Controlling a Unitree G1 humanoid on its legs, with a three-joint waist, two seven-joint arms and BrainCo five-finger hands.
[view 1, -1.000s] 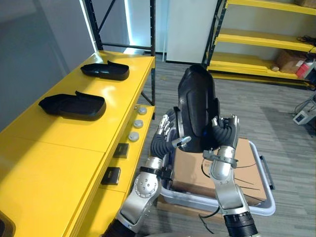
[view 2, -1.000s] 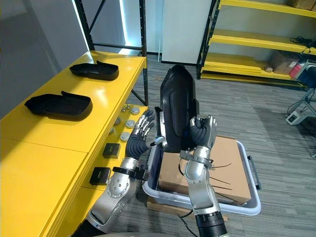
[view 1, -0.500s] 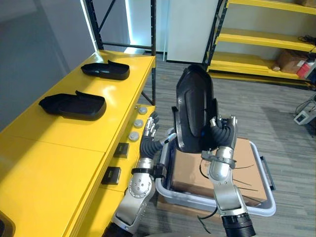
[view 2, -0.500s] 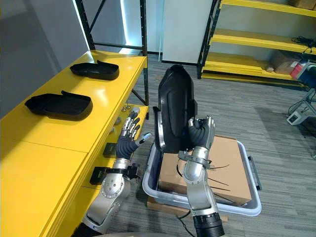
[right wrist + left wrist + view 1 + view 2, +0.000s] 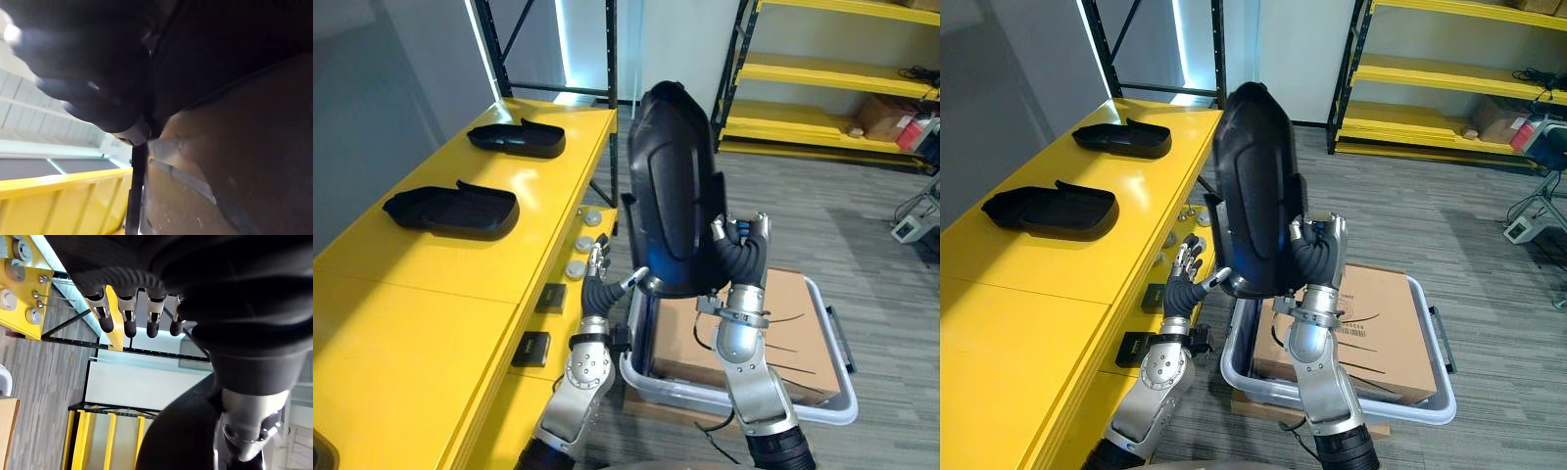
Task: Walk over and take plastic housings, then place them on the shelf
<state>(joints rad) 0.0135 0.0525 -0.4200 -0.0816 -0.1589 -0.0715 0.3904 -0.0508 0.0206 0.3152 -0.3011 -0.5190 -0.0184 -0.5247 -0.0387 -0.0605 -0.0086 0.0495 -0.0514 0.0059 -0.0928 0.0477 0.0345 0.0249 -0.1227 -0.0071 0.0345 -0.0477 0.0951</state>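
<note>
- Carrying one black plastic housing (image 5: 674,186) in the air, over the near end of the tote and just beside the front edge of the yellow shelf (image 5: 431,284).
- Standing on end: long axis close to vertical, rounded narrow end up, broader end down, top leaning slightly toward the shelf.
- Borne by the right hand (image 5: 741,257), gripping the lower right edge of the part on an upright, bent forearm.
- Held up next to it, the left hand (image 5: 597,286): fingers straight, pointing upward, loosely side by side, thumb stretched toward the housing's lower edge. Nothing in it. Cannot tell whether the thumb makes contact.
- Lying flat on the shelf top, hollow side up and well apart: a near housing (image 5: 455,209) and a far housing (image 5: 517,140).
- Down on the floor, a pale tote (image 5: 832,409) holding a cardboard box (image 5: 803,328) that takes up most of its inside.
- Along the shelf's lower ledge, small round discs (image 5: 579,257) and small black blocks (image 5: 530,348).
</note>
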